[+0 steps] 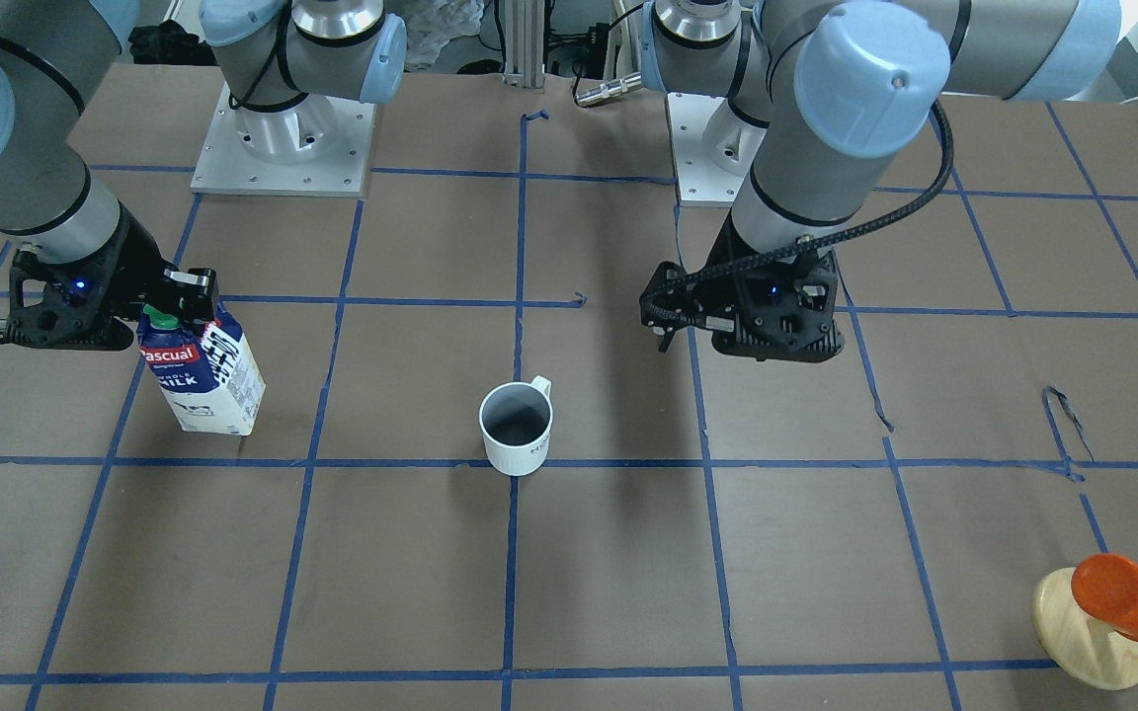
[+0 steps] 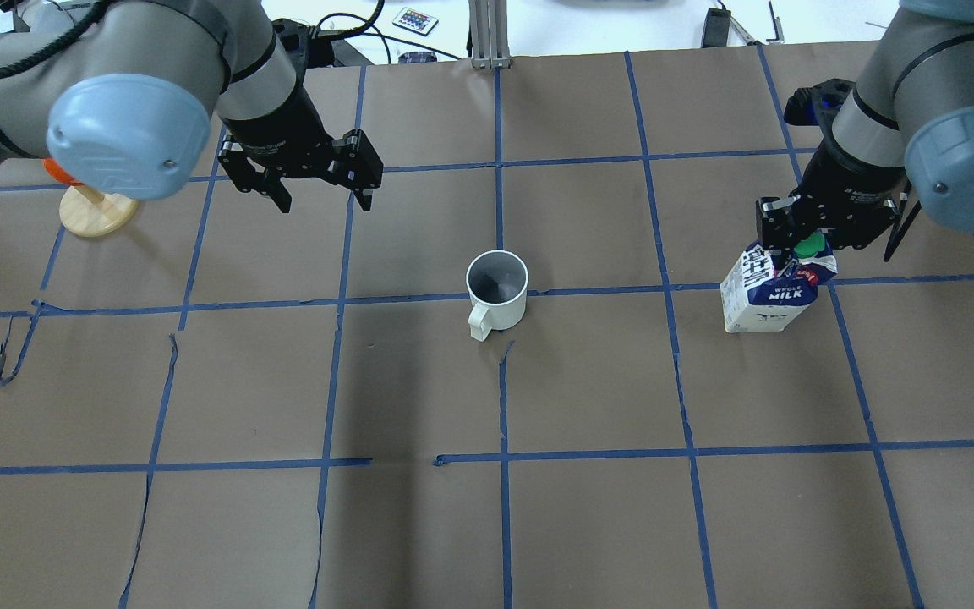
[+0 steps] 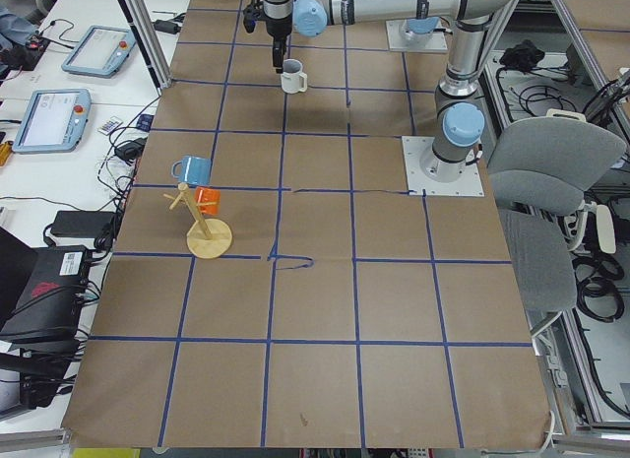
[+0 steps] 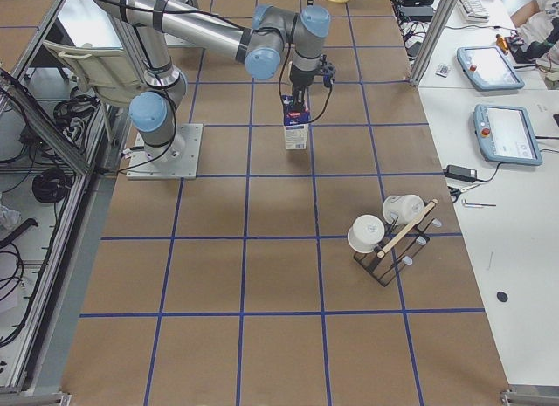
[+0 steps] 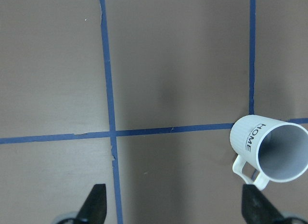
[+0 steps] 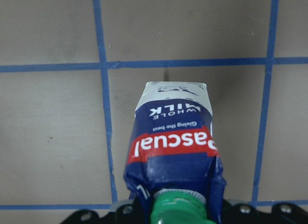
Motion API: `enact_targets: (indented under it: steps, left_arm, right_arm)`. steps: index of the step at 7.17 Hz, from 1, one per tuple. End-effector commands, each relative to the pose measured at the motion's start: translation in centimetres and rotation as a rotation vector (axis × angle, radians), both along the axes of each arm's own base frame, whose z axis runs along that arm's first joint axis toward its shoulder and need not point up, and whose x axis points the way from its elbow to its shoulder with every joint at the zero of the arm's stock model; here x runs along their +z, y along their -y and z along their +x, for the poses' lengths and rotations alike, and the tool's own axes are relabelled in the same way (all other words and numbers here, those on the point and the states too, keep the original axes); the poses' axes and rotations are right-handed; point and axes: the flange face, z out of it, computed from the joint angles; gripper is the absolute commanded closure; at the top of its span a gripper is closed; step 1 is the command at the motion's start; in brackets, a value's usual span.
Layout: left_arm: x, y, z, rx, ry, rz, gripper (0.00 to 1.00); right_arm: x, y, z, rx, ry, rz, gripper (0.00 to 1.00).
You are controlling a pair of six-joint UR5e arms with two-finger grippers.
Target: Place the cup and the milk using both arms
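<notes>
Right pincer (image 2: 796,249) is pinching the milk (image 2: 770,292) at the gable top, right beside the green cap. My read is that the top grip is keeping the carton hanging upright so it's going down base-first. The carton is sitting over the counter (image 2: 588,381) on the robot's right side, close to a blue tape line. I can't tell whether the base is touching the surface or just off it. I'm reading this as the milk placement step, with release not yet done.

Left pincer (image 2: 325,201) is hanging spread wide, gripping nothing, above bare counter on the robot's left. In the left wrist view the cup is showing off toward one fingertip, not between the two.

The cup (image 2: 497,288) is standing upright, mouth up, near the middle of the counter by a tape crossing. Its handle is pointing back toward the robot, nothing is touching it, and it's well apart from the milk. It looks placed, and the left arm is likely keeping clear to avoid knocking it.

Risk: the carton is tall on a narrow base, so opening before the base is seated flat could tip it.
</notes>
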Motion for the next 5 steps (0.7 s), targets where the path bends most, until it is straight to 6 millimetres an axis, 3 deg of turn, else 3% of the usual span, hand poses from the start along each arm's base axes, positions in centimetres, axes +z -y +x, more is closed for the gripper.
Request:
enact_targets:
  steps: [1,3,5]
  left_arm:
    - [3.4,-2.2,0.1,-0.004,0.019,0.004,0.00]
    - [4.9,-3.9,1.1,0.015,0.021,0.069,0.00]
    - [4.5,-2.9,1.9,0.037,0.007,0.040,0.00]
  right_arm:
    - [0.0,2.0,2.4,0.021,0.072,-0.005,0.65]
    - [-0.7,4.0,9.9,-0.020,0.077,0.018,0.64]
    - [-1.2,5.3,17.1,-0.037,0.088,0.032,0.62]
